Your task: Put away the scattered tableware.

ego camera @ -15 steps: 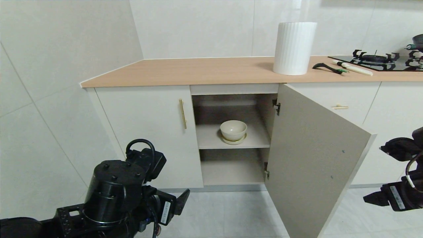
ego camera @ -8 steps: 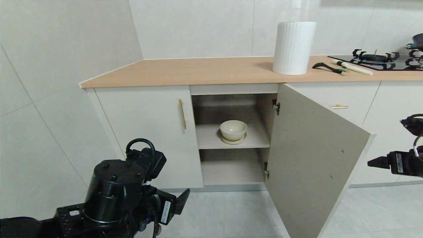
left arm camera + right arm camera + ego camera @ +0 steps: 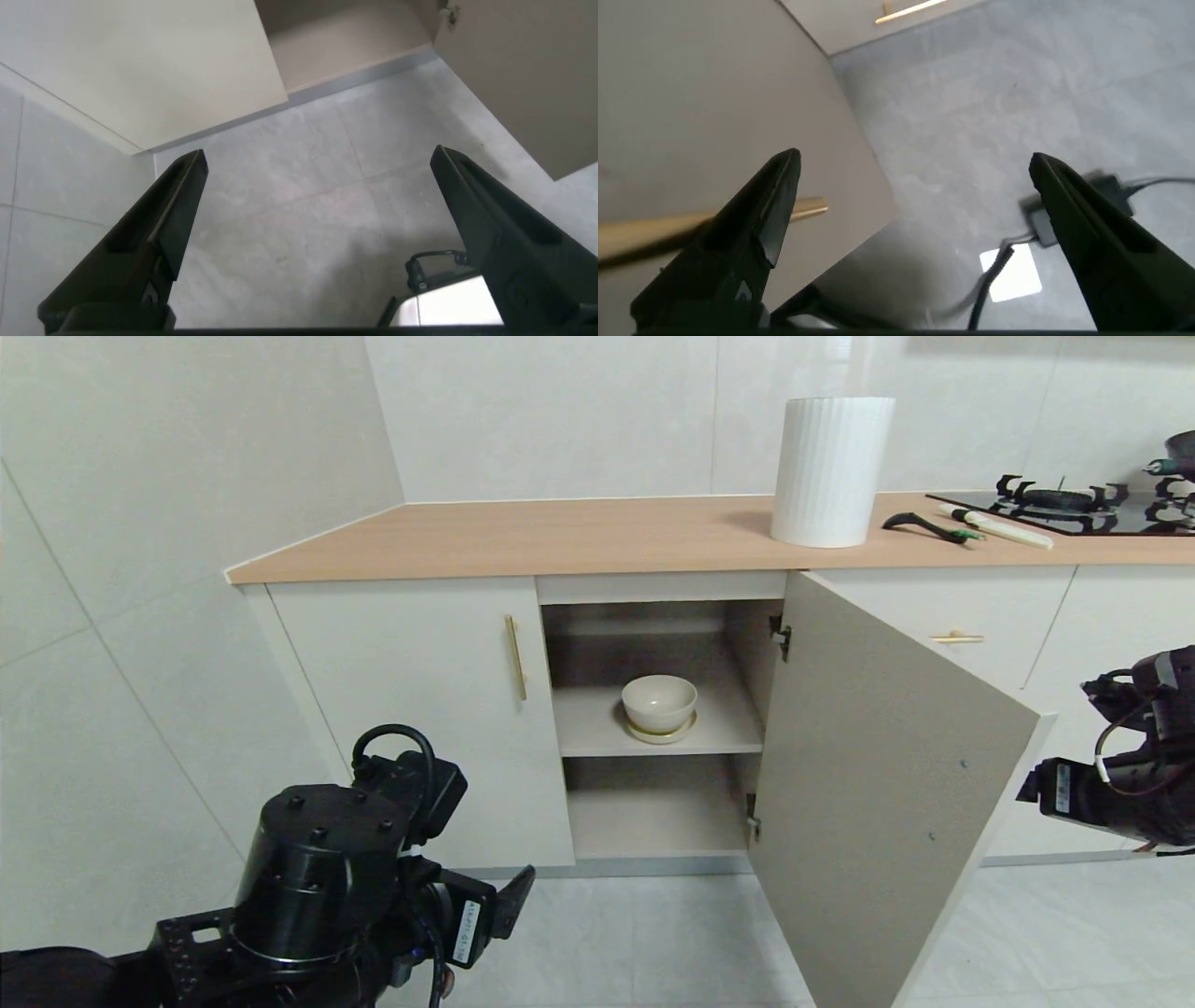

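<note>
Tableware: bowl [image 3: 659, 703] on its plate [image 3: 659, 737], upper cabinet shelf [image 3: 597, 728] | right gripper [image 3: 912, 168] spread, empty, beside handle [image 3: 654, 235] of open door [image 3: 887, 784]; we judge it staged to close | left gripper [image 3: 318, 159] spread, empty, parked low, out of the way.

Tiled walls [image 3: 187, 476], wood counter [image 3: 560, 537], white cabs [image 3: 401, 709], grey floor [image 3: 653, 933].

My right gripper [image 3: 1029, 786] has moved in toward the cabinet door [image 3: 887, 775] edge. The door seems nudged slightly inward.

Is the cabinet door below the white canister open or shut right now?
Open. The cabinet door stands swung out, exposing the bowl on the upper shelf.
</note>
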Motion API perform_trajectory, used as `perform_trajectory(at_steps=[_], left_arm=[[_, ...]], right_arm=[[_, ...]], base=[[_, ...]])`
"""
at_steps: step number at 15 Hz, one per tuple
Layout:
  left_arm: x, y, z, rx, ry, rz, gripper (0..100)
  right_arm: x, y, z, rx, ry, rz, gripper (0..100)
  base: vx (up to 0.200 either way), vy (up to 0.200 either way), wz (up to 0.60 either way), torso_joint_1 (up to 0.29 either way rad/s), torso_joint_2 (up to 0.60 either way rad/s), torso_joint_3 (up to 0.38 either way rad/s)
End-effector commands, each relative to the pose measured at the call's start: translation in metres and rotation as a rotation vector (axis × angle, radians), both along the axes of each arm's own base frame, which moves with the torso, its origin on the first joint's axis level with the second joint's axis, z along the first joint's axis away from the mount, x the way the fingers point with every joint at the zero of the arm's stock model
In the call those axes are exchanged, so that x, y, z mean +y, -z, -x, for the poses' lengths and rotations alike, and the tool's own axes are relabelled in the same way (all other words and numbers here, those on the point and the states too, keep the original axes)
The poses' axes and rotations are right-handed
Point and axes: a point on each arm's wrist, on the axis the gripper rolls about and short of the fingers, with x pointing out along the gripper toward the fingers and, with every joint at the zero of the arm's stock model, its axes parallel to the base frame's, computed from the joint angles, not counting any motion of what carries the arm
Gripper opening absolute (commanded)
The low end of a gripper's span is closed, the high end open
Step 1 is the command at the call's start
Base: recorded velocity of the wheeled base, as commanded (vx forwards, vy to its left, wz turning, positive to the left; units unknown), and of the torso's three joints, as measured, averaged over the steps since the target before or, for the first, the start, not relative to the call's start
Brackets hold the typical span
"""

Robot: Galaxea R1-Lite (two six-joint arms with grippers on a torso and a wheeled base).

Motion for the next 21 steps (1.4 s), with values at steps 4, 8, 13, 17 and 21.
perform_trajectory(at_steps=[4,8,13,17,21], left_arm=[[0.0,-0.001,0.0,-0.006,0.0,0.005,100],[0.002,-0.005,0.001,-0.022,-0.021,0.015,100],[0.016,-0.028,0.009,-0.1,-0.051,0.064,100],[0.02,-0.032,0.008,-0.118,-0.087,0.029,100],[0.02,-0.031,0.007,-0.115,-0.087,0.026,100]], right_arm=[[0.016,0.006,0.001,-0.04,-0.076,-0.055,100],[0.071,-0.004,-0.002,-0.097,-0.251,-0.092,100],[0.136,-0.013,-0.015,-0.131,-0.441,-0.124,100],[0.178,0.004,-0.03,-0.094,-0.535,-0.124,100],[0.196,0.024,-0.056,-0.103,-0.528,-0.141,100]], base=[[0.0,0.0,0.0,0.0,0.0,0.0],[0.0,0.0,0.0,0.0,0.0,0.0],[0.0,0.0,0.0,0.0,0.0,0.0],[0.0,0.0,0.0,0.0,0.0,0.0],[0.0,0.0,0.0,0.0,0.0,0.0]])
